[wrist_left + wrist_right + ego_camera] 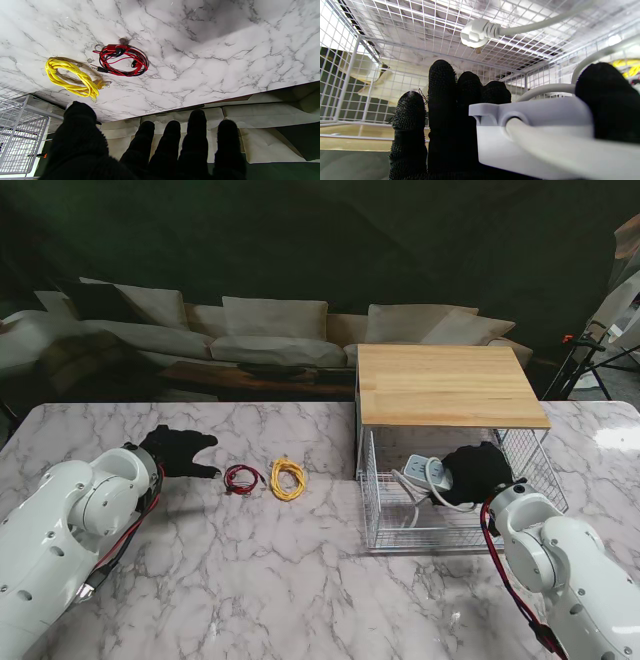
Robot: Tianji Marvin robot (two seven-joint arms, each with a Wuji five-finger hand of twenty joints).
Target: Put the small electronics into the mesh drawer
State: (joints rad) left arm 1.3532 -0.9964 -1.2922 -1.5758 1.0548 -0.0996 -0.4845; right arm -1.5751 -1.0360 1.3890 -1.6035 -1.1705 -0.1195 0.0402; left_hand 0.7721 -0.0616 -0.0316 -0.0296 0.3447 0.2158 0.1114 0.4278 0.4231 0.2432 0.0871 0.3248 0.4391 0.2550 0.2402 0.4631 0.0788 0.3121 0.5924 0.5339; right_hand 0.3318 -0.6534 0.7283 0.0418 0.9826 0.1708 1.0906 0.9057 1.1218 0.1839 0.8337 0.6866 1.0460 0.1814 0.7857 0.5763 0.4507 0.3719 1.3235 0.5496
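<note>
Our right hand [477,472] inside mesh drawer [385,515], opening to let go of white power strip [424,471], our left hand [180,452] empty with fingers spread, red cable [243,478] and yellow cable [287,477] left of drawer

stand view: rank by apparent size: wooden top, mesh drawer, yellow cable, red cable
1. wooden top
2. mesh drawer, partly hidden under the top and behind the right hand
3. yellow cable
4. red cable
The two cable coils look close in size; yellow only slightly larger.

Dim dark backdrop, glare on marble table [300,580], close power strip [532,135] blurred
</note>
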